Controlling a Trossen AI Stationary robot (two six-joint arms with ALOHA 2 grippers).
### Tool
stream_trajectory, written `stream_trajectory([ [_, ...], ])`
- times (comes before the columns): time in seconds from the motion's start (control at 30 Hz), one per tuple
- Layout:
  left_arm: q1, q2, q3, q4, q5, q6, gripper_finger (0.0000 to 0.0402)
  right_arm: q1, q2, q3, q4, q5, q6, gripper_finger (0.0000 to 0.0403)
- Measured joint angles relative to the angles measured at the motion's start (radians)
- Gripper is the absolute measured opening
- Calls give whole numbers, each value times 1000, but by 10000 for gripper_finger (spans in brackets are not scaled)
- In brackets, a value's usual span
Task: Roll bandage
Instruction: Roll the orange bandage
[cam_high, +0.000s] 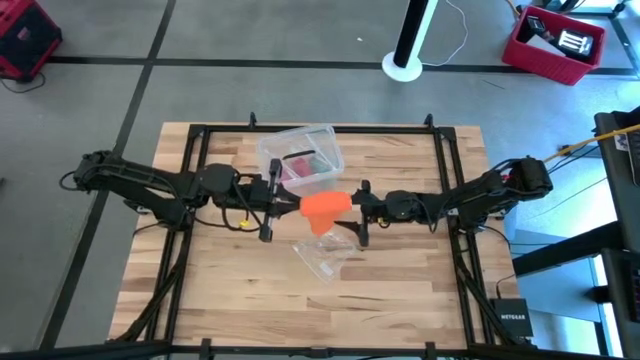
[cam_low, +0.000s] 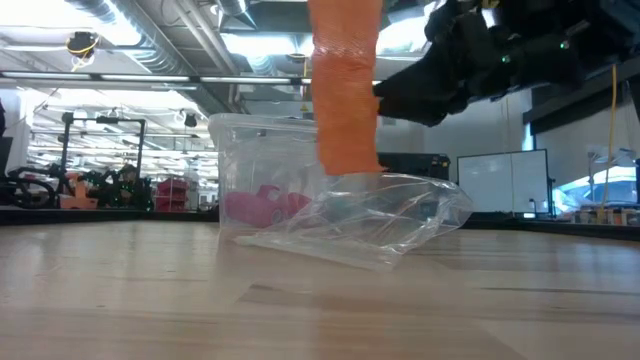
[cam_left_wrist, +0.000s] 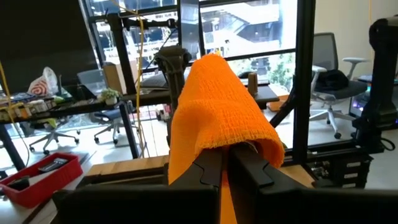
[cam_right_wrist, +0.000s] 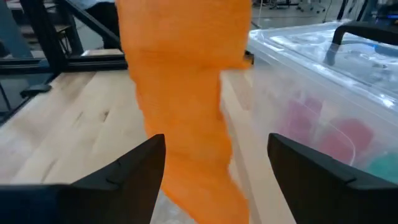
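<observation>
The bright orange bandage (cam_high: 322, 208) hangs as a loose strip between my two grippers above the table's middle. In the low view the bandage (cam_low: 345, 90) drops from the top down to the crumpled clear wrapper (cam_low: 370, 225). My left gripper (cam_left_wrist: 227, 155) is shut on the bandage, which drapes over its fingertips. My right gripper (cam_right_wrist: 217, 165) is open and faces the hanging strip (cam_right_wrist: 186, 93) from the table's right, a finger showing on either side of it. I cannot tell whether the strip's lower end touches the wrapper. My left gripper pinches the bandage between its two shut fingers, coming level from the table's left. A fold of the strip (cam_left_wrist: 217, 106) lies draped over the fingertips, and a narrow piece (cam_left_wrist: 224, 202) shows in the slit between them. The rest hangs slack below the fingers.
A clear plastic box (cam_high: 302, 160) with red and green contents stands just beyond the grippers. The clear wrapper (cam_high: 325, 255) lies on the wood nearer the front edge. Black frame rails (cam_high: 190, 180) run along the table's sides.
</observation>
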Motion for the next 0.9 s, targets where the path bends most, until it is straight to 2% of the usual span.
stream_trajectory([
  [0.17,-3,0,0,-1,0,0,4,0,10,21,18,80,-29,285],
  [0.3,-2,0,0,0,0,0,4,-1,11,58,16,-45,-50,283],
  [0.4,-2,0,0,0,1,-3,4,2,28,93,-14,-103,-50,265],
  [0.5,-3,0,0,1,3,-5,4,0,49,109,-25,-90,-46,209],
  [0.7,-6,0,0,-9,3,-47,4,1,41,108,-59,-21,-127,28],
  [0.73,-9,0,0,-8,2,-54,4,1,30,109,-65,-8,-163,16],
  [0.8,-16,0,0,-9,25,-70,4,2,-9,108,-100,53,-201,18],
  [0.9,-22,0,0,-11,155,-116,4,-1,-95,109,-196,171,-276,14],
])
